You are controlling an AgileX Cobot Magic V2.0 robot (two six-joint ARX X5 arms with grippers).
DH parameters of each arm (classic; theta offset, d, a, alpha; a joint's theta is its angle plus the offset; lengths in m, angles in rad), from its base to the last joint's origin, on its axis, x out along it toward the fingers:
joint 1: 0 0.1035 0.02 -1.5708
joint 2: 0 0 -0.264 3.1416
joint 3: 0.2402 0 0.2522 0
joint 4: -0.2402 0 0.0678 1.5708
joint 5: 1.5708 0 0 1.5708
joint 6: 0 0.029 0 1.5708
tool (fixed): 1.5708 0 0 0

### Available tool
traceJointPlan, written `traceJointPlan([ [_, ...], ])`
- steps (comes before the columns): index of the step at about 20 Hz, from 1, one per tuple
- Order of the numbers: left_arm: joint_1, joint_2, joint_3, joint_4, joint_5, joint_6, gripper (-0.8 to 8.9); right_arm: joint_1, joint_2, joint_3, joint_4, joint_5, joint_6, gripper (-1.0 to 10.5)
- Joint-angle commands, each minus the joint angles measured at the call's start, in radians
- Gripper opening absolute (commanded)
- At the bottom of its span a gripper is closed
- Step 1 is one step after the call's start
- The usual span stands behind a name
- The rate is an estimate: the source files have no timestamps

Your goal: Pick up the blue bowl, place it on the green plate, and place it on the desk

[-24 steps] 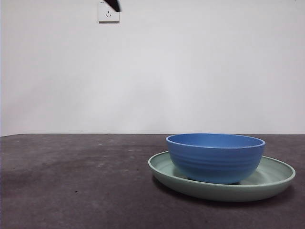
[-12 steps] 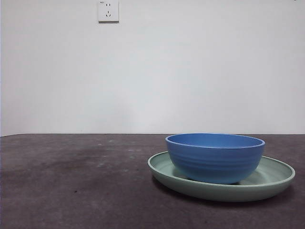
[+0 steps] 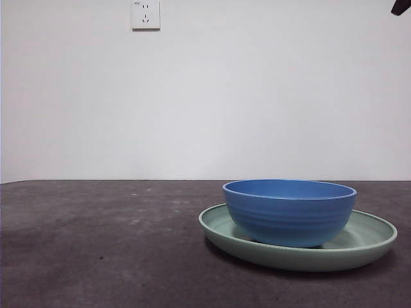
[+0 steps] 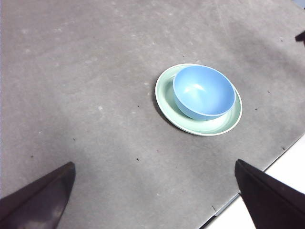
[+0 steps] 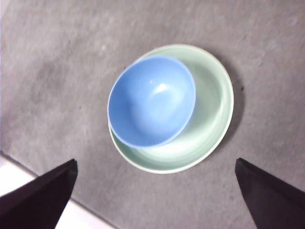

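Bowl: the blue bowl (image 3: 289,212) is sitting inside the green plate (image 3: 369,239), upright, off-centre, leaning toward one side of the plate's rim as the right wrist view shows.
Plate: it is lying flat on the desk (image 3: 96,244), near the desk's edge in both wrist views.
Left hand: the left hand (image 4: 152,200) is hanging high over the desk, well apart from the dishes; its jaws are spread wide with nothing between them.
Right hand: the right hand (image 5: 152,198) is hovering above the bowl and plate, jaws gaping wide and gripping nothing. A black tip (image 3: 401,6) is showing at a top corner of the front view; which arm it belongs to I cannot tell.
Stage: the bowl is already resting on the plate, so lifting it off and setting it on the desk is probably what is left.
Handling: the bowl is looking light, stiff and matte, likely plastic, so not fragile; the faint ridges on its wall should be helping against slip.
Hold: pinching the rim, one jaw inside and one outside, seems best, on the side farthest from the plate's raised rim.
Risk: the light plate may be dragging along or the bowl tilting if the pinch is shallow.
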Motion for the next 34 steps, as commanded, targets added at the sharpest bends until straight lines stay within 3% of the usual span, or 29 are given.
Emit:
traceJointPlan([
  [1,-0.003,0.006,0.008,0.011,0.004,-0.017,5.65,0.012,0.054,0.016,-0.011,0.008,-0.023,6.4],
  [7,-0.003,0.006,0.009,0.026,0.004,-0.017,5.63,0.024,0.272,0.016,-0.005,0.196,-0.108,6.4],
  [10,-0.003,0.006,0.009,0.026,0.004,-0.017,5.63,0.026,0.393,0.016,0.055,0.237,-0.109,6.3],
  [12,-0.003,0.006,0.009,0.026,0.004,-0.017,5.63,0.031,0.467,0.016,0.114,0.236,-0.109,5.8],
  [17,-0.003,0.006,0.009,0.026,0.004,-0.017,5.63,0.059,0.611,0.016,0.230,0.235,-0.132,5.6],
  [20,-0.003,0.006,0.009,0.025,0.004,-0.017,5.63,0.076,0.666,0.016,0.281,0.236,-0.143,4.0],
  [25,-0.003,0.006,0.009,0.026,0.004,-0.017,5.63,0.087,0.730,0.016,0.327,0.227,-0.143,3.4],
  [29,-0.003,0.006,0.009,0.026,0.004,-0.017,5.63,0.087,0.772,0.015,0.354,0.145,-0.143,2.6],
  [34,-0.003,0.006,0.009,0.026,0.004,-0.018,5.63,0.087,0.777,0.015,0.398,0.146,-0.142,1.6],
])
